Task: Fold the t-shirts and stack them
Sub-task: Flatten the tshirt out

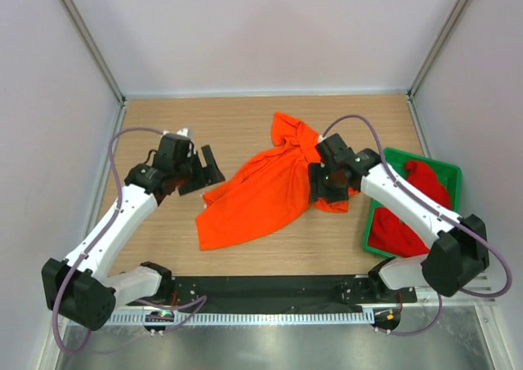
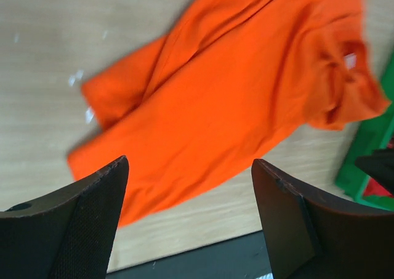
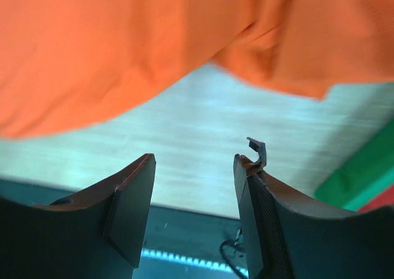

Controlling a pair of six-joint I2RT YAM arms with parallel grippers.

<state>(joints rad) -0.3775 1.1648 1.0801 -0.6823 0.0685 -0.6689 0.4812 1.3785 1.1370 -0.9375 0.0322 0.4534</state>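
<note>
The orange t-shirt lies crumpled and spread across the middle of the wooden table; it also shows in the left wrist view and the right wrist view. The deep red t-shirt lies bunched in the green tray at the right. My left gripper is open and empty, just left of the orange shirt's left edge. My right gripper is open and empty, above the orange shirt's right edge, near the tray.
The green tray's corner shows at the right in the left wrist view and the right wrist view. White walls enclose the table at the back and sides. A black strip runs along the table's near edge between the arm bases.
</note>
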